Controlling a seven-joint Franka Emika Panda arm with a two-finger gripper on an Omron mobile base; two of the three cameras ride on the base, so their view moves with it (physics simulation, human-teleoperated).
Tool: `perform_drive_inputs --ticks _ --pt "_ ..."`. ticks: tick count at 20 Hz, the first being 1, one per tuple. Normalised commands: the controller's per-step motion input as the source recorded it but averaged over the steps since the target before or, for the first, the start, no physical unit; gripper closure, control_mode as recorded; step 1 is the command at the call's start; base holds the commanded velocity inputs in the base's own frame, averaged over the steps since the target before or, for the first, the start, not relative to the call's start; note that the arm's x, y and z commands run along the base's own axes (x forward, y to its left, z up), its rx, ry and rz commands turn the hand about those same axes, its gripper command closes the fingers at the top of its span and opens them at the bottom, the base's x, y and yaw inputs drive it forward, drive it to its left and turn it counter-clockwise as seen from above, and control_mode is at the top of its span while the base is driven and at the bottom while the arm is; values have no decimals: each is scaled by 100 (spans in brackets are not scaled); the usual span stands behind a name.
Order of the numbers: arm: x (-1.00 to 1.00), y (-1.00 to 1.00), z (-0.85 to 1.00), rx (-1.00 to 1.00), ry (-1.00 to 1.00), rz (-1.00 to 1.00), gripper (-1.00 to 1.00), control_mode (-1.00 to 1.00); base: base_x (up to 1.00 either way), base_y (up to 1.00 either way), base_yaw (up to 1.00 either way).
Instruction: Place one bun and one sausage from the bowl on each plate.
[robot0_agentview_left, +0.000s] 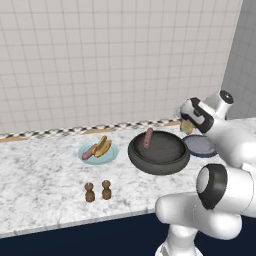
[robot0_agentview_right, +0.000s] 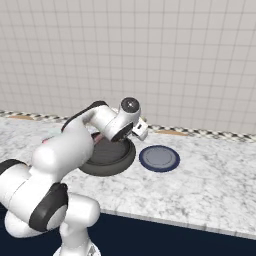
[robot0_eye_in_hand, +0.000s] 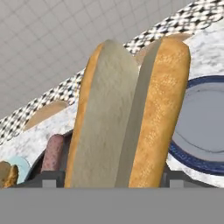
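My gripper (robot0_agentview_left: 188, 125) is shut on a golden bun (robot0_eye_in_hand: 131, 118) and holds it in the air between the dark bowl (robot0_agentview_left: 159, 152) and the navy plate (robot0_agentview_left: 200, 146). The bun stands upright between the fingers in the hand view. One reddish sausage (robot0_agentview_left: 148, 137) lies at the back of the bowl, also seen as the sausage (robot0_eye_in_hand: 53, 152). The pale teal plate (robot0_agentview_left: 98, 152) to the left carries a bun and a sausage. In the right base view the gripper (robot0_agentview_right: 140, 128) hangs by the bowl (robot0_agentview_right: 107, 157), left of the bare navy plate (robot0_agentview_right: 159, 158).
Two brown wooden shakers (robot0_agentview_left: 90, 192) (robot0_agentview_left: 106, 189) stand near the counter's front edge, ahead of the teal plate. A tiled wall with a checkered strip runs along the back of the marble counter.
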Motion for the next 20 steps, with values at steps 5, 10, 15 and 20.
perform_drive_inputs --ticks 5,10,15,20 --pt "3 -100 -6 1 26 -15 100 -100 0 0 0" --pt "-1 -98 -61 4 30 -5 100 -100 0 0 0" --pt "-10 -60 -88 5 11 7 100 -100 0 0 0" --pt "4 -19 -60 0 -7 18 100 -100 0 0 0"
